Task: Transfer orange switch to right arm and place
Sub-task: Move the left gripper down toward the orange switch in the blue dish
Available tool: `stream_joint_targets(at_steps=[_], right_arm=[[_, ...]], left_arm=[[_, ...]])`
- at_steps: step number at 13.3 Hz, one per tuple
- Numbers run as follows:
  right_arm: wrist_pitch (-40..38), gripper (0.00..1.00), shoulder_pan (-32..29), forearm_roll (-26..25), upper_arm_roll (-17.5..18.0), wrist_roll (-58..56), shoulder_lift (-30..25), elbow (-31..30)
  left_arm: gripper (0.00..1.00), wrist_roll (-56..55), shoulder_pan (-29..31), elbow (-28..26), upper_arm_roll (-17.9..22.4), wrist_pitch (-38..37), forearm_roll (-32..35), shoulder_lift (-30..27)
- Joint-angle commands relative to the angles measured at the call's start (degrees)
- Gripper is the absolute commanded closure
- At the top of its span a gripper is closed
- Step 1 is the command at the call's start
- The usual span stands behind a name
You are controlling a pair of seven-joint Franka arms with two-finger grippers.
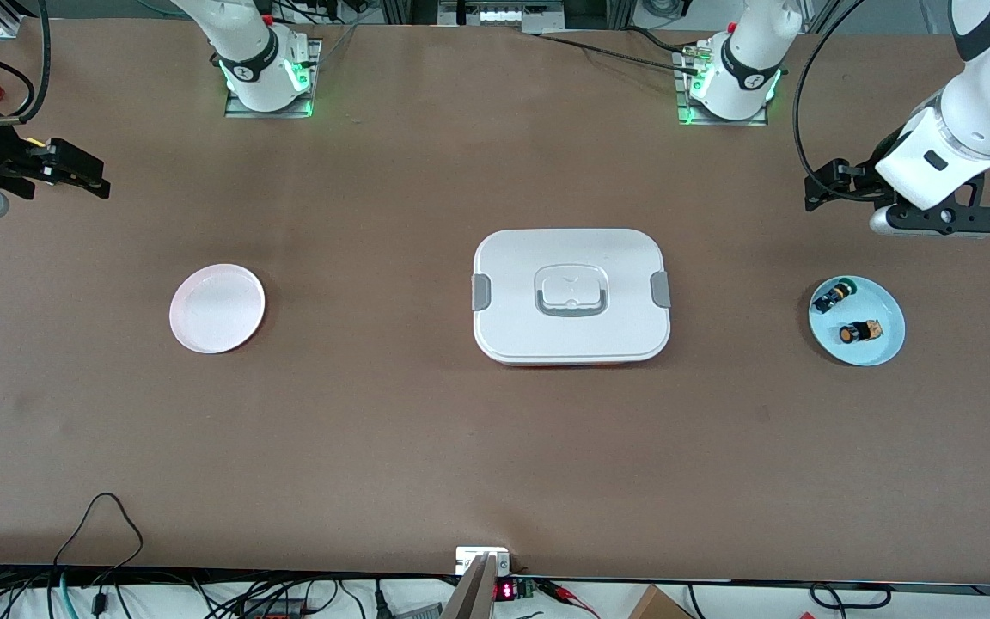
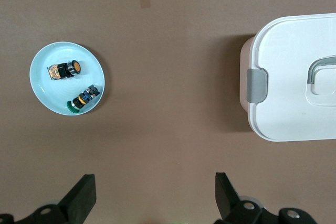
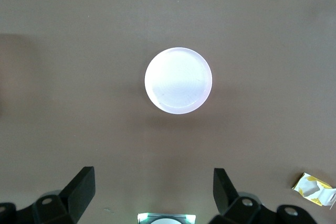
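The brown table point(image 1: 375, 447) fills the view under even light. Cables point(image 1: 100, 550) and 1 small red digit display point(image 1: 505, 591) sit along its near edge.

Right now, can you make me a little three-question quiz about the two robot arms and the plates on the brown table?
1. True or false: the tiny orange-capped black switch lies in the light blue round plate.
2. What sits beside it in that plate?
3. Choose: both grippers are A) open, B) shut.

Key:
1. True.
2. The tiny green-capped black switch.
3. A. The left gripper and right gripper hang open, holding nothing; the white round plate has nothing on it.
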Motion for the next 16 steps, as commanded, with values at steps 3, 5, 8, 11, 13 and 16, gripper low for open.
stream_joint_targets(at_steps=[3, 5, 8, 11, 13, 16], right_arm=[[-0.93, 0.00, 0.07, 0.26, 0.12, -0.35, 0.42, 1.11], [-1.01, 0.00, -0.11, 0.35, 0.12, -0.61, 0.60, 1.11], [-1.10, 0.00, 0.06, 0.35, 0.12, -0.70, 2.08, 1.02], [-1.01, 0.00, 0.76, 0.87, 0.21, -0.62, 3.84, 1.02], [-1.01, 0.00, 2.87, 0.79, 0.21, -0.53, 5.60, 1.11], [-1.01, 0.00, 6.48, -0.09, 0.12, -0.09, 7.89, 1.11]], left_arm=[[0.00, -1.06, 0.15, 0.77, -0.20, -0.85, 0.43, -0.18], [0.00, -1.06, 0.15, 0.77, -0.20, -0.84, 0.52, -0.18], [0.00, -1.06, 0.41, 0.77, -0.20, -0.84, 0.52, -0.09], [0.00, -1.14, 0.50, 0.77, -0.02, -1.11, 0.43, 0.34], [0.00, -1.67, 1.55, 0.77, 0.68, -1.63, 0.43, 0.87], [0.00, -1.94, 7.07, 0.86, 0.77, -2.78, 0.00, 3.77]])
